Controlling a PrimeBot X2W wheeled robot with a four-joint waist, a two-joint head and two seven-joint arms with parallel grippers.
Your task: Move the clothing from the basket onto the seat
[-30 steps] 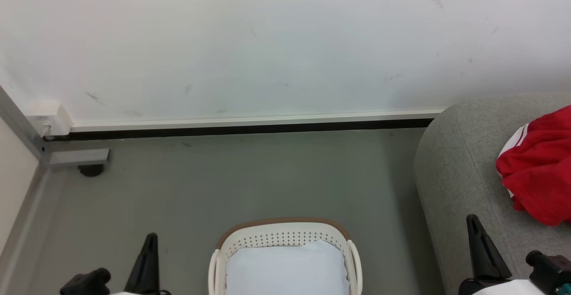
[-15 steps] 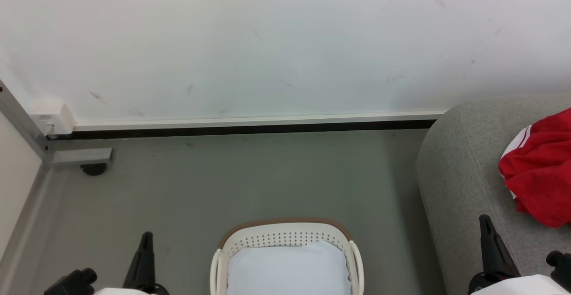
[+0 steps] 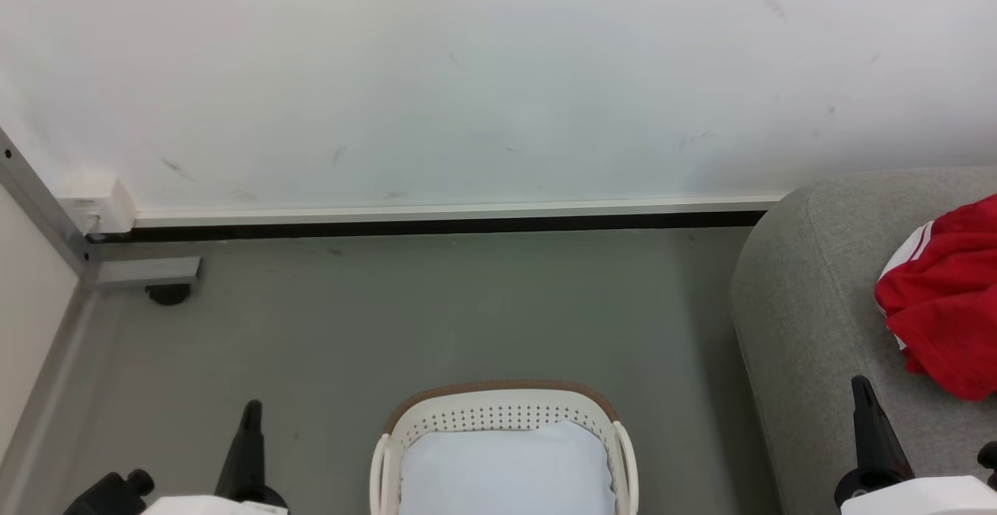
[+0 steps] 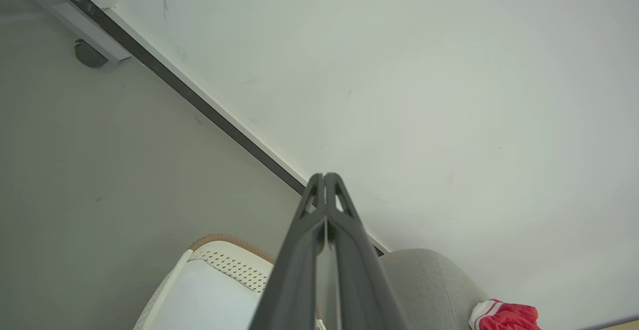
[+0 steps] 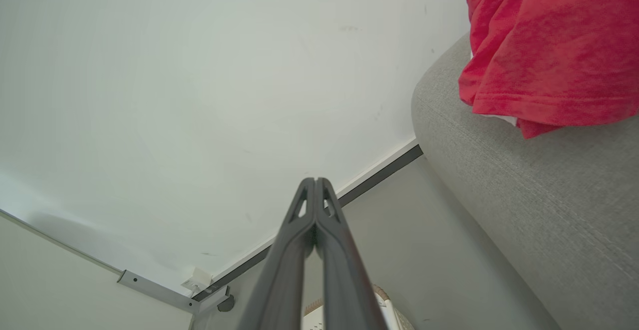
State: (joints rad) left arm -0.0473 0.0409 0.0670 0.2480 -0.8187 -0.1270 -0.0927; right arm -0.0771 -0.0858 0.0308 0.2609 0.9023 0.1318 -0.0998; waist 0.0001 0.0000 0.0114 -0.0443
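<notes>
The white basket (image 3: 502, 410) with its brown rim stands on the floor at the bottom centre, and only its pale blue-white bottom shows inside. Red clothing (image 3: 946, 308) with white stripe trim lies bunched on the grey seat (image 3: 810, 297) at the right. My left gripper (image 3: 251, 410) points up at the lower left, shut and holding nothing. Beside the seat's front edge at the lower right, my right gripper (image 3: 861, 384) is likewise shut and empty. In the left wrist view the basket (image 4: 224, 262) and clothing (image 4: 506, 316) sit low. The right wrist view has the clothing (image 5: 549, 45) draped over the seat (image 5: 524, 185).
A white wall (image 3: 467, 71) with a dark baseboard runs behind the grey floor (image 3: 436, 312). A metal frame foot with a caster (image 3: 160, 285) and a small white box (image 3: 97, 202) occupy the left corner.
Both grippers have kept about the same height in the head view and stayed shut. The right one has drifted slightly right. The picture has shifted a little, so the camera moved.
</notes>
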